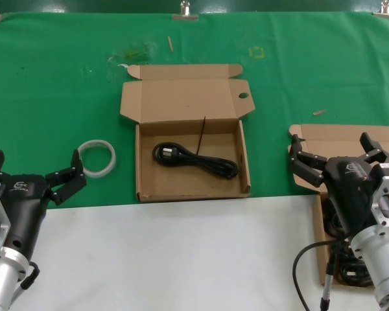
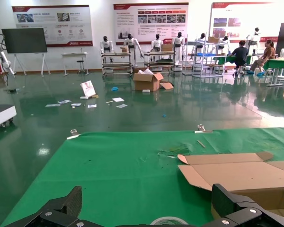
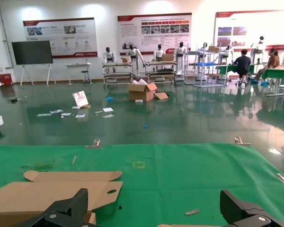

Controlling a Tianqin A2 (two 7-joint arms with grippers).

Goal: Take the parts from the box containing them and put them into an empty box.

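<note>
I'm working in a robotics lab hall — glossy green floor (image 2: 132, 118), wall posters (image 3: 154, 26), humanoid robots (image 3: 132, 56) lined on racks, people at desks (image 3: 244, 64), cardboard boxes (image 2: 146, 81) scattered about.

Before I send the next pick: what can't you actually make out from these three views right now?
- Source box, head view: the right gripper and its arm cover most of the inside, and the picture's right edge cuts it off; the count of cords left is unknown.
- Both wrist views: aimed across the table, showing neither box's inside.
- White ring, left wrist view: only a sliver above the bottom edge.
</note>
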